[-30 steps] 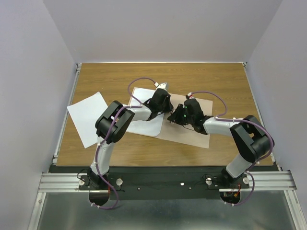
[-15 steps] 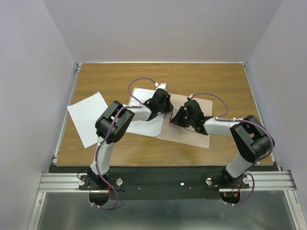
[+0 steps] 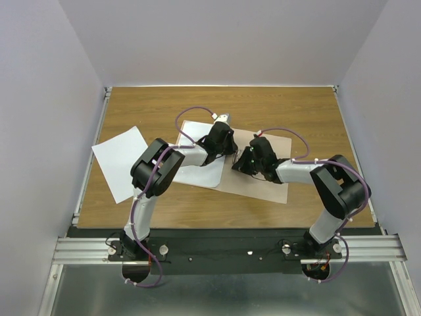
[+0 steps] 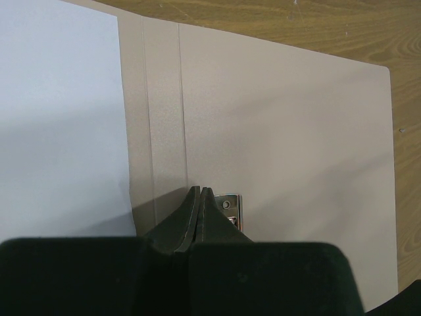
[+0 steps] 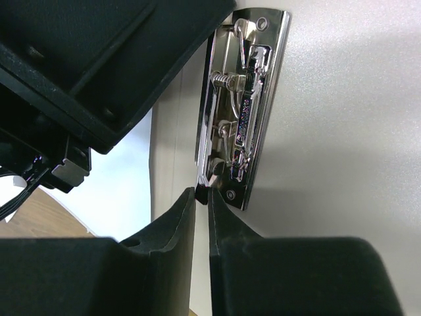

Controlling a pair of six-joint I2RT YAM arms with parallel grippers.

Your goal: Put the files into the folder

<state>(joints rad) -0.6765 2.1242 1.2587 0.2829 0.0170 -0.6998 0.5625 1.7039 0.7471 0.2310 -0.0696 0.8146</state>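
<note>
We log the clip-opening step: left gripper (image 4: 198, 192) jaws pressed together, right gripper (image 5: 201, 194) jaws nearly so, both at the clip (image 5: 243, 112) of the folder (image 3: 260, 187) at table (image 3: 296, 105) centre; files (image 3: 200, 174) lie at its 9 o'clock; next, we judge, lever the clip up.

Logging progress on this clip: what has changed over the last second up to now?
The right arm swung its elbow slightly inward, leftward in the top view, and the right gripper nudged a little by the metal clip of the folder. Nothing was visibly grasped or released. The left gripper, the white sheet on the folder and the loose white sheet stayed put.
</note>
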